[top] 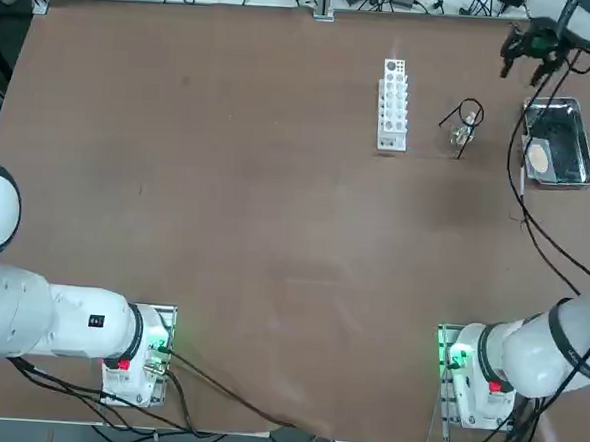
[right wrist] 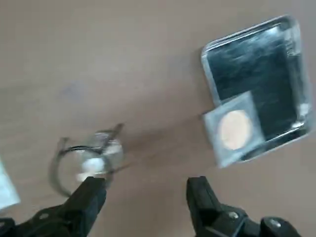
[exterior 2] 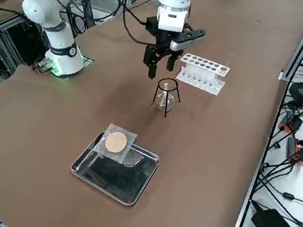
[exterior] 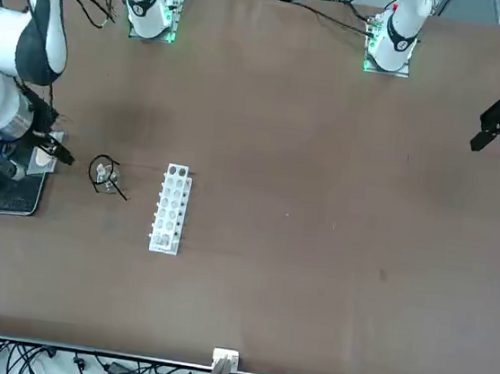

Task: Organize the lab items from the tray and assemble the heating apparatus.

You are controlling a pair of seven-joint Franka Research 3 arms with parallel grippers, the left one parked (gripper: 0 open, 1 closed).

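Colour and Pattern Identification

The tray (exterior 2: pixel 110 180) is finished in shiny silver at the rim, with a dark, reflective bottom. At its edge, a grey square mesh (exterior 2: pixel 130 138) is marked by a round tan centre. Near the tray, a black ring stand (exterior 2: pixel 167 89) and a clear, colourless burner (exterior 2: pixel 162 101) are seen. Farther from the tray, a white rack (exterior 2: pixel 202 75) is patterned with round holes. The right gripper (right wrist: pixel 145 180), near the tray, is coloured black.

A robotics lab: robot arms (top: pixel 69 317) bolted to a table (top: pixel 274 230), holed test-tube rack (top: pixel 393 107), glass burner (exterior 2: pixel 165 101).
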